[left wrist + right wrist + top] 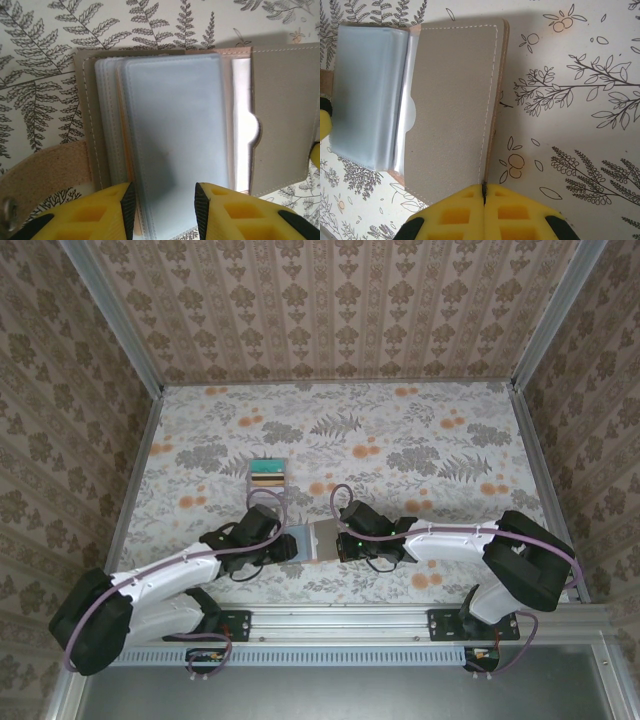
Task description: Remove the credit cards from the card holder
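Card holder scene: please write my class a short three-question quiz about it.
1. True or false: the right claw stands wide open.
2. The card holder is: A) folded shut, B) open with sleeves showing, C) buried under cards.
3. Which claw straddles the clear sleeves?
Key: 1 false, it is shut on the holder's cover edge. 2 B. 3 the left claw.

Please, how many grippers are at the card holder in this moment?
2. The left gripper stands over the clear sleeves of the card holder, jaws apart; the right gripper is shut on the edge of its grey flap.
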Motion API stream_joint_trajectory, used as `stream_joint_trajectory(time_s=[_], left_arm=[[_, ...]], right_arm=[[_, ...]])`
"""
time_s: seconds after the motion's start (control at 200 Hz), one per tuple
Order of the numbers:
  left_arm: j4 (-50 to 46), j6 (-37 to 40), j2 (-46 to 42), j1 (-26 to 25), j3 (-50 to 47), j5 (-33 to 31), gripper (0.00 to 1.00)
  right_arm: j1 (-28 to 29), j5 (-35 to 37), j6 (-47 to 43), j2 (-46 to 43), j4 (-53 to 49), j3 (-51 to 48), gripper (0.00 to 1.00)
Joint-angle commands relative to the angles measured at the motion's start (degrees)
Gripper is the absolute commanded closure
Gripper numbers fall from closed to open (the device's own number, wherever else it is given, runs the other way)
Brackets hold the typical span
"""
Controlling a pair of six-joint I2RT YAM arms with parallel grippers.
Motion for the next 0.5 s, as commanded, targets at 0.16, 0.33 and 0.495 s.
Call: stream_joint_trajectory(time_s=[0.16, 0.33, 0.495], left_arm=[[2.61, -0.52, 3.78, -0.03, 0.47, 2.83, 0.61], [5.39, 0.18, 2.35, -1.45, 1.18, 4.43, 0.55], [6.91, 0.93, 1.93, -1.98, 1.8, 5.55, 0.48]], right_arm=[[0.07, 0.2, 1.06, 0.76, 0.77, -0.18, 1.0], [0.07, 0.13, 1.2, 0.97, 1.12, -0.35, 1.0], [0.03, 0.11, 1.36, 0.98, 1.47, -0.7, 1.0]])
